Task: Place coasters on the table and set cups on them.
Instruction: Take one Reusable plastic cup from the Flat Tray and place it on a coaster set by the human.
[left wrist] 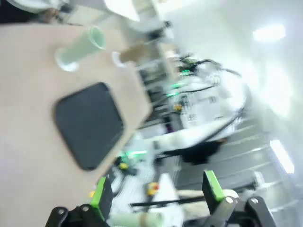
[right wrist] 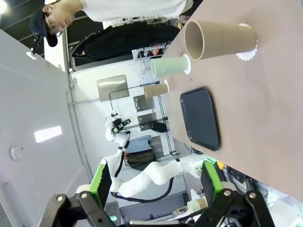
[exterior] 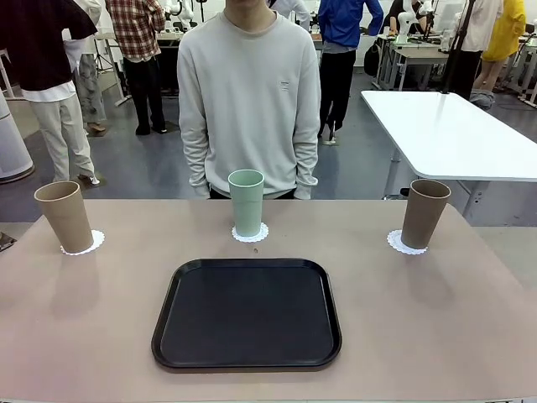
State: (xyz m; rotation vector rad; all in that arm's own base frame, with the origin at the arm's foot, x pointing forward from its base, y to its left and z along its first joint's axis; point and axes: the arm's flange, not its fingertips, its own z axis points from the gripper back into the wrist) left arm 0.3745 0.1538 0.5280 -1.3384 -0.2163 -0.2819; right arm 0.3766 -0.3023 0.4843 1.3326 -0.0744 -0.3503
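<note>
The cups (exterior: 247, 202) each stand upright on their own coasters (exterior: 250, 233) along the far side of the surface (exterior: 436, 311), so both grippers' fingers (right wrist: 100, 179) hang released, grasping nothing.

No legible text (sweatshirt mark unreadable)

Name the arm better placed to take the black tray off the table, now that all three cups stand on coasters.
Neither clearly, by my judgement. The black tray lies centred between the sides, and both the left gripper and right gripper are open, empty and off the table.
</note>
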